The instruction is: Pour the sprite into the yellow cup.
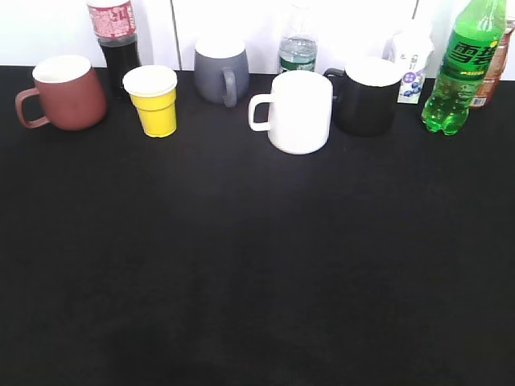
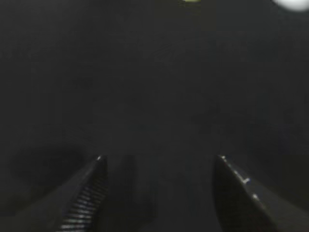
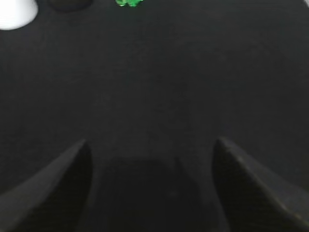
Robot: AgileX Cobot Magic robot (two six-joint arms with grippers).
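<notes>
The sprite [image 1: 467,68] stands far from the yellow cup [image 1: 154,100]. The left gripper [image 2: 159,166] and right gripper [image 3: 152,147] have fingers spread wide, holding nothing.

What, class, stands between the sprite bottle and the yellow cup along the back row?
Going from the sprite to the yellow cup, the black mug, white mug and grey mug stand between them.

Left claw [image 2: 159,162] and right claw [image 3: 152,145] both hang with fingers spread wide, holding nothing.
</notes>
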